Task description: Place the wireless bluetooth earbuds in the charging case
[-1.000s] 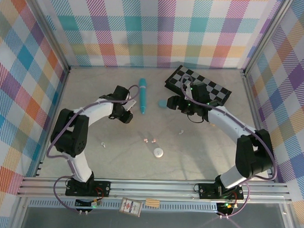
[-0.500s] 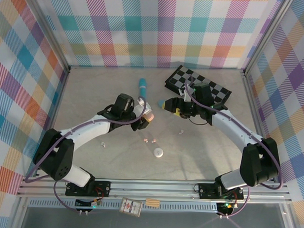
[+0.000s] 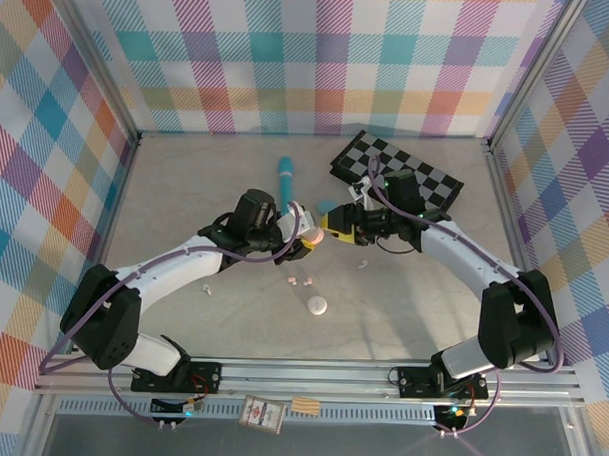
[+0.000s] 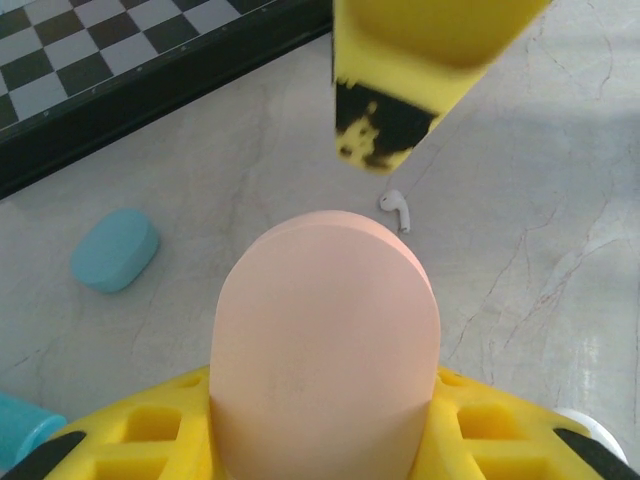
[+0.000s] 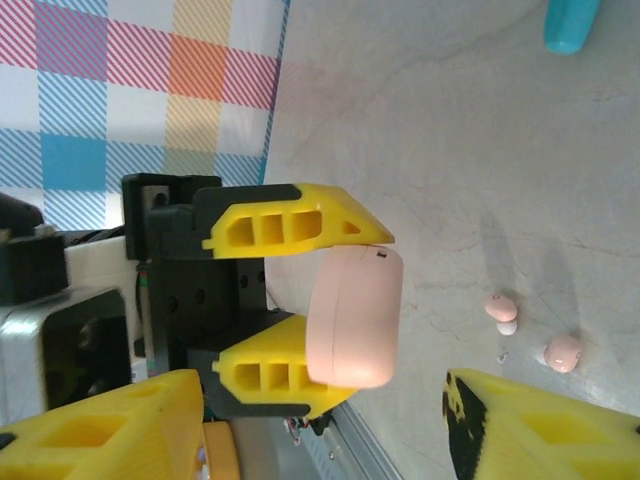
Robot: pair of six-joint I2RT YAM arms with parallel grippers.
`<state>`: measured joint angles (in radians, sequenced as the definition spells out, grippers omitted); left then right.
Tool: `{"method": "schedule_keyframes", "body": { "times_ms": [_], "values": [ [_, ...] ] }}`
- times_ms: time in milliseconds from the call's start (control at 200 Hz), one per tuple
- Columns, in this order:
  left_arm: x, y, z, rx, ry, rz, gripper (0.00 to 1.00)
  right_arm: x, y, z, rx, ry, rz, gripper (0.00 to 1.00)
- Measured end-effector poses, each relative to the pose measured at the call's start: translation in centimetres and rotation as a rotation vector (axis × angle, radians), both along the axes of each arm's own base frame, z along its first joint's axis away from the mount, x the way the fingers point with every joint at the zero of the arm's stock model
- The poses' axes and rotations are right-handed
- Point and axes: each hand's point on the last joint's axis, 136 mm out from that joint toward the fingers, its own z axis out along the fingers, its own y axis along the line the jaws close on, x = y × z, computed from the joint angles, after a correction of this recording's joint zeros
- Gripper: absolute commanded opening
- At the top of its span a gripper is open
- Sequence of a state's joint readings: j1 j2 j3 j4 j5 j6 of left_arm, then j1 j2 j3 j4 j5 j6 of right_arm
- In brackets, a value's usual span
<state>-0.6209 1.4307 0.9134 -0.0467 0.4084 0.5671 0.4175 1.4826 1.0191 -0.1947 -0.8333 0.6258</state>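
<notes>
The left tool [image 3: 304, 235] had swung across and pinched the pink pebble-shaped plastic charging case [image 5: 355, 315], holding it clear of the grey marbled worktop [image 3: 185, 204]. The right tool [image 3: 337, 221] had come in to meet it, its fingers narrowing yet spread, just in front of the case and not touching. The closed lid probably had to be opened next. Two pink earbuds [image 5: 500, 308] lay below the case, and a white earbud [image 4: 397, 208] lay just beyond it.

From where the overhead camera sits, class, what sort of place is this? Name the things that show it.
Probably a robot test cell, not a home: plaid screen walls boxing in a marbled table, an aluminium rail carrying the left arm and right arm.
</notes>
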Motion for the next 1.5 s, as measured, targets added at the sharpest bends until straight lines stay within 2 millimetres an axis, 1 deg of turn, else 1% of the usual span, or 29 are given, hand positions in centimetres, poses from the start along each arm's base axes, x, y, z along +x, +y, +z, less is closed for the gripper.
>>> {"method": "schedule_keyframes", "body": {
  "times_ms": [100, 195, 305, 410, 575, 660, 715, 775, 815, 875, 970, 1045, 1120, 1230, 1305, 1355, 1420, 1500],
  "values": [
    [-0.3, -0.3, 0.1, 0.003, -0.007, -0.015, 0.29, -0.1, 0.4, -1.0, -0.010, 0.031, 0.010, 0.57],
    [-0.6, -0.6, 0.3, 0.003, -0.016, -0.026, 0.29, -0.2, 0.6, -1.5, -0.014, 0.051, 0.016, 0.53],
    [-0.6, -0.7, 0.9, 0.002, -0.037, -0.033, 0.29, -0.4, 0.9, -1.6, -0.014, 0.063, 0.022, 0.47],
    [-0.5, -0.7, 0.9, 0.006, -0.042, -0.027, 0.29, -0.3, 1.2, -1.4, -0.002, 0.058, 0.030, 0.43],
    [-0.4, -0.5, 0.6, 0.026, -0.044, -0.009, 0.31, -0.2, 1.6, -1.4, 0.007, 0.058, 0.040, 0.24],
    [-0.3, -0.4, 0.6, 0.027, -0.043, 0.001, 0.37, -0.1, 1.6, -1.4, 0.005, 0.047, 0.037, 0.20],
    [-0.2, -0.4, 0.7, 0.019, -0.040, 0.007, 0.49, 0.0, 1.6, -1.3, 0.006, 0.044, 0.034, 0.19],
    [-0.1, -0.5, 1.0, -0.010, -0.050, 0.018, 0.58, 0.1, 1.6, -1.0, 0.019, 0.048, 0.030, 0.18],
    [-0.2, -0.5, 1.5, -0.034, -0.065, 0.021, 0.64, 0.1, 1.7, -0.6, 0.037, 0.050, 0.029, 0.17],
    [-0.4, -0.5, 2.4, -0.079, -0.084, 0.027, 0.72, 0.2, 1.7, -0.1, 0.072, 0.058, 0.024, 0.12],
    [-1.0, -0.4, 4.3, -0.178, -0.136, 0.030, 0.79, 0.1, 1.5, 0.9, 0.138, 0.080, 0.010, 0.11],
    [-1.5, 0.3, 5.8, -0.268, -0.165, 0.042, 0.82, 0.0, 1.2, 2.1, 0.193, 0.088, -0.005, 0.09],
    [-1.6, 1.0, 7.2, -0.356, -0.183, 0.054, 0.83, 0.0, 1.1, 4.0, 0.250, 0.078, -0.008, 0.04],
    [-0.9, 2.2, 9.2, -0.480, -0.198, 0.072, 0.84, -0.3, 0.9, 7.4, 0.334, 0.037, -0.010, 0.01],
    [-0.6, 2.8, 10.8, -0.575, -0.211, 0.066, 0.83, -0.7, 0.7, 9.2, 0.387, 0.012, -0.010, 0.00],
    [-0.6, 3.0, 11.6, -0.629, -0.221, 0.051, 0.82, -1.1, 0.6, 10.0, 0.415, 0.008, -0.009, 0.00],
    [-0.5, 2.9, 12.4, -0.681, -0.225, 0.027, 0.82, -1.6, 0.5, 10.6, 0.442, 0.014, -0.008, 0.00],
    [-0.8, 2.4, 12.7, -0.718, -0.213, -0.016, 0.81, -1.8, 0.5, 11.0, 0.461, 0.024, -0.008, 0.00]
  ]
}}
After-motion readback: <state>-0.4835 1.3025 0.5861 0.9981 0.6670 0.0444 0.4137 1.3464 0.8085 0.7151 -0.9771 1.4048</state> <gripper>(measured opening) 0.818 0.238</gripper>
